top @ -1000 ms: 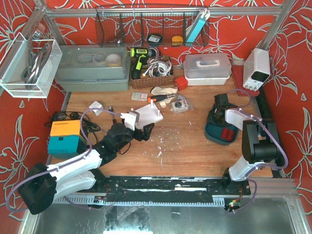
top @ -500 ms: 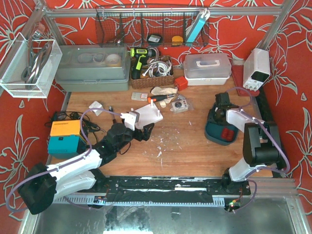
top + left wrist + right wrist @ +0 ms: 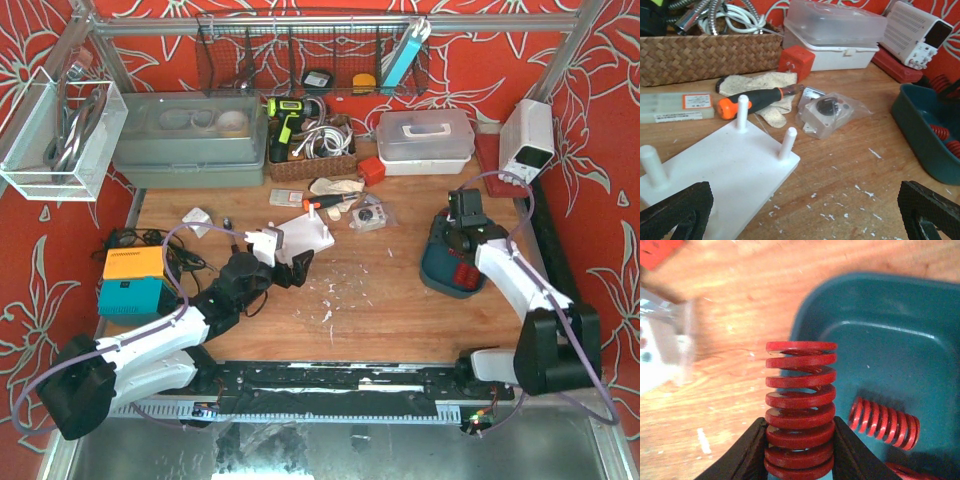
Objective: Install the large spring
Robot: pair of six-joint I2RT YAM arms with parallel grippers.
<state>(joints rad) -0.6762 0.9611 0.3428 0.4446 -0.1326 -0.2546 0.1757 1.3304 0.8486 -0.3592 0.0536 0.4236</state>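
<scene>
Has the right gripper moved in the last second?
Yes: in the top view the right gripper, shut on a spring, has risen over the bin.

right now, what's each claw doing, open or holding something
Left claw: open, holding nothing.
Right claw: closed on the large red spring.

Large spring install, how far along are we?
Done: the right fingers grip a large red spring by its lower coils, over the teal bin. In hand: that spring, not yet at the white board. Left: seating it on a peg; all visible pegs are bare, and the left fingers stand open beside it.
</scene>
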